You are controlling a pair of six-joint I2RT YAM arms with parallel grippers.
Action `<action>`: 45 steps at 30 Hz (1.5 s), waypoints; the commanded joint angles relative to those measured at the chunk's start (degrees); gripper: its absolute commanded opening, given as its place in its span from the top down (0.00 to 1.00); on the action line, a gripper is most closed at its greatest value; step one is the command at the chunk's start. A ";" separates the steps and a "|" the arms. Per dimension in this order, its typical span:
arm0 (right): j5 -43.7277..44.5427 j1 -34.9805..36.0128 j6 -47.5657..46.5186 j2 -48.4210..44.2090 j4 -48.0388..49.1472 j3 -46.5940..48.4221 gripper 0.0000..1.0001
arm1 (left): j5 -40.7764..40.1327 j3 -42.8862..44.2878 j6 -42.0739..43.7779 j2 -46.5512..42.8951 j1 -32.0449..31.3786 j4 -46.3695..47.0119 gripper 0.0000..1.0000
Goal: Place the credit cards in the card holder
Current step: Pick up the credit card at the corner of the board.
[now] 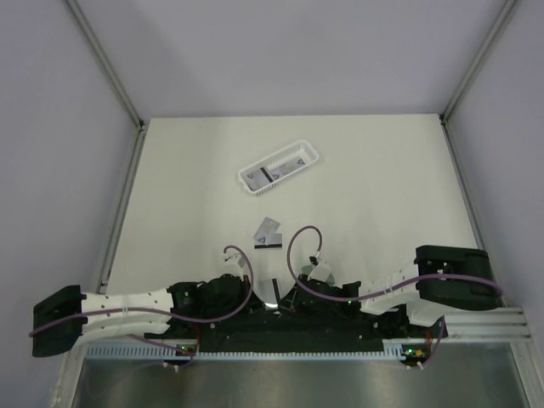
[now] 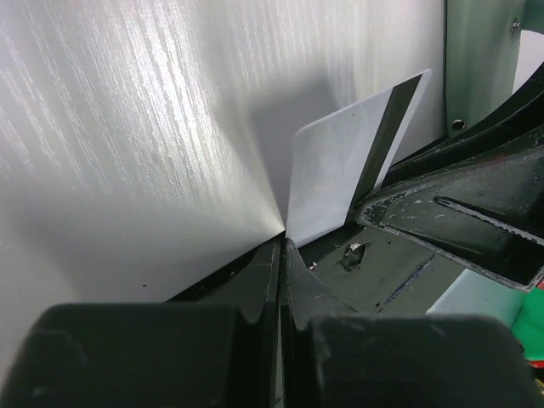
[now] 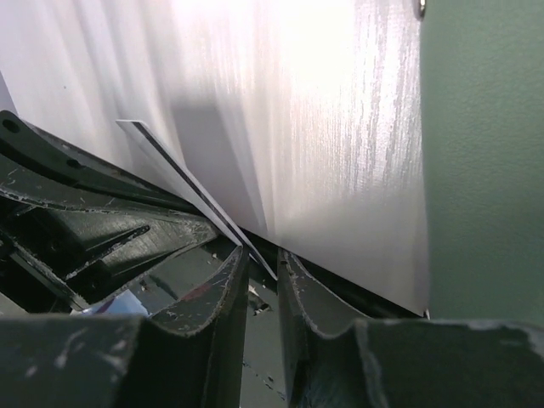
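A light-grey credit card [image 2: 336, 174] with a black stripe along one edge stands upright between my two grippers near the table's front edge [image 1: 274, 291]. My left gripper [image 2: 283, 244] is shut on its lower corner. My right gripper [image 3: 262, 259] is slightly open, and the card's thin edge [image 3: 183, 178] runs into the gap between its jaws without being clamped. More cards lie in the white slotted basket [image 1: 278, 169]. A pale flat piece with a black stripe [image 1: 267, 232] lies mid-table. A sage-green card holder lies on the table by my right gripper.
The enclosure walls and metal frame posts [image 1: 119, 85] close in the table on three sides. The arm bases and a slotted cable rail [image 1: 255, 347] line the near edge. Purple cables [image 1: 297, 246] loop above both wrists.
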 commanded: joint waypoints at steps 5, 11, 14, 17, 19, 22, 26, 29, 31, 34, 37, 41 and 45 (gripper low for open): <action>0.80 0.74 -9.70 1.09 12.53 -0.93 0.81 | -2.66 0.73 -0.39 0.13 -0.43 1.01 1.00; -3.33 0.82 -13.05 5.66 15.62 1.70 0.76 | -2.92 1.26 -0.04 0.13 -0.43 0.83 1.00; -4.13 0.83 -13.67 7.07 16.84 2.14 0.80 | -3.01 1.26 -0.22 -0.05 -0.52 0.48 1.00; -2.90 0.82 -14.63 5.15 16.94 1.09 0.93 | -3.27 1.35 -0.22 -1.10 -0.52 -0.48 1.00; -1.23 0.74 -15.94 1.82 15.28 0.30 1.00 | -4.15 2.48 0.05 -2.85 -0.52 -3.37 1.00; 3.23 0.82 -19.02 -6.08 5.90 0.82 1.00 | -6.25 6.17 1.19 -7.33 -0.52 -9.61 0.94; 10.36 0.74 -24.73 -17.77 -13.08 5.03 1.00 | -9.24 11.79 4.43 -14.53 -0.43 -15.77 0.73; 9.08 -1.45 -30.61 -25.07 -19.62 6.54 1.00 | -10.21 14.79 7.59 -17.97 -0.43 -15.87 0.59; 1.54 -5.13 -33.87 -30.51 -16.92 5.49 1.00 | -10.13 16.46 9.88 -19.90 -0.43 -13.86 0.49; -12.35 -11.20 -36.43 -38.43 -8.67 2.15 1.00 | -8.20 17.87 14.01 -22.01 -0.43 -7.46 0.33; -21.07 -14.72 -35.47 -43.45 -4.08 0.30 1.00 | -5.22 18.31 17.26 -23.16 -0.43 0.28 0.19; -28.37 -16.66 -33.89 -44.69 -2.14 1.44 1.00 | -2.05 19.27 20.08 -21.94 -0.43 9.25 0.15; -35.57 -16.66 -32.13 -41.62 5.40 1.79 1.00 | -0.55 20.42 22.10 -19.83 -0.43 13.04 0.15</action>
